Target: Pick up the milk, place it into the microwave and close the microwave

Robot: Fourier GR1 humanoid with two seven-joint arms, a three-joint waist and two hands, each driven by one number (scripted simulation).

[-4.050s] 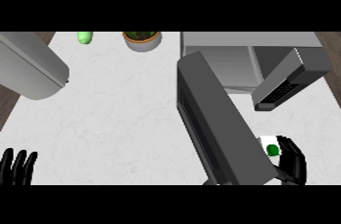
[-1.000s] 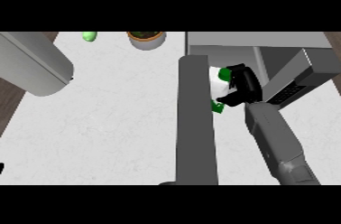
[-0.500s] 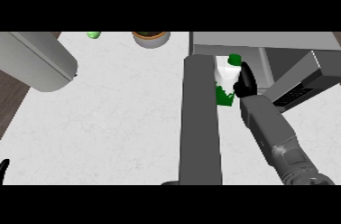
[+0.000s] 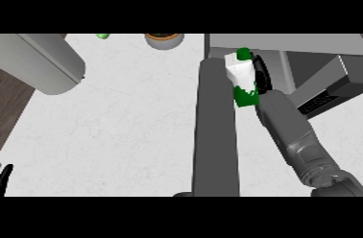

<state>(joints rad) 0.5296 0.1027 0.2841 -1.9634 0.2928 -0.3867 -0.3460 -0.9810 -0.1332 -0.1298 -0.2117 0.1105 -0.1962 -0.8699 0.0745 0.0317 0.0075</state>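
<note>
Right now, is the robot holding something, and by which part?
The right hand holds the white-and-green milk carton by its side, around the middle.

The counter (image 4: pixel 120 136) looked like matt, mottled white stone; the microwave door (image 4: pixel 215 131) seemed smooth grey metal; the milk (image 4: pixel 241 78) carton looked matt.

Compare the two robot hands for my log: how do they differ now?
The right robot hand is stretched far forward at the microwave, curled round the milk; the left robot hand shows only as a sliver at the view's lower left edge, holding nothing visible. Both are black.
</note>
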